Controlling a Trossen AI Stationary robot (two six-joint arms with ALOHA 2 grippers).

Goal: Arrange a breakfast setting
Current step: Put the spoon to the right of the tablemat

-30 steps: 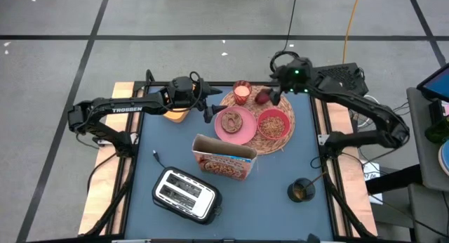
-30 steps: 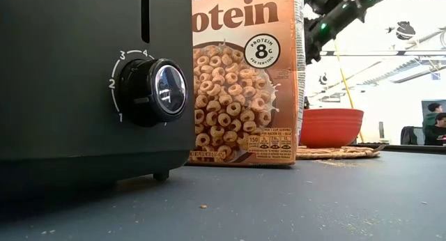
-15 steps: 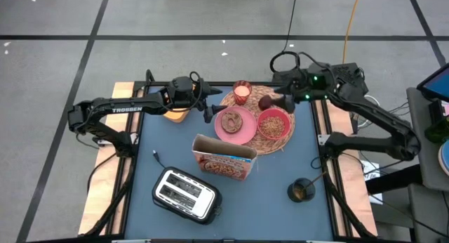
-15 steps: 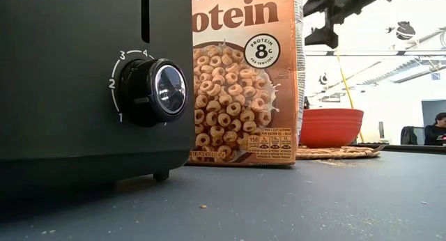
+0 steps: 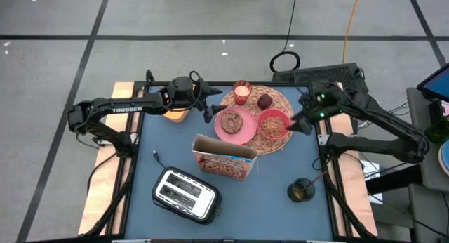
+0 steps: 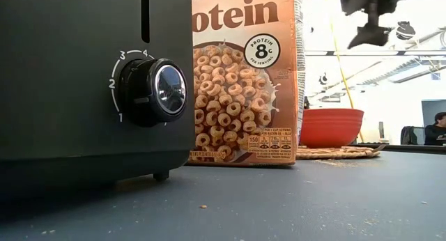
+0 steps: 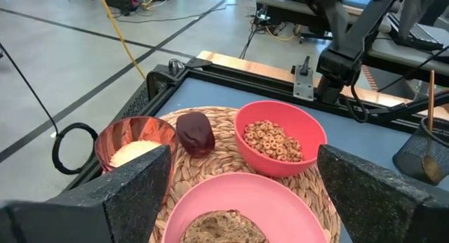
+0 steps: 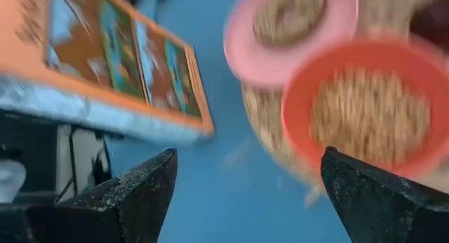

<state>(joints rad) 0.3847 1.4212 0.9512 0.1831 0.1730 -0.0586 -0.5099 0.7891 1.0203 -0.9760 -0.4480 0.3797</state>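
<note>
A round woven mat point(image 5: 280, 141) lies at the table's far middle. On it rest a pink plate point(image 5: 242, 134) with a bagel point(image 5: 230, 120), a red bowl point(image 5: 273, 123) of cereal, a small glass point(image 5: 242, 93) and a dark red fruit point(image 5: 264, 101). The brown cereal box point(image 5: 224, 159) stands on the table just near of the mat. My left gripper point(image 5: 209, 106) hovers open and empty at the mat's left edge. My right gripper point(image 5: 298, 125) is open and empty above the mat's right rim, beside the bowl. I see no plain spoon.
A black toaster point(image 5: 184, 194) stands at the near left. A dark mesh cup point(image 5: 302, 190) with a thin stick in it stands at the near right. A tan object point(image 5: 177, 116) lies under my left arm. Bare blue table lies between the toaster and the cup.
My right gripper has swung from beside the dark red fruit at the far edge toward the table's right and near side, ending beside the red bowl. The fruit, the bowl and the other things have stayed in place.
</note>
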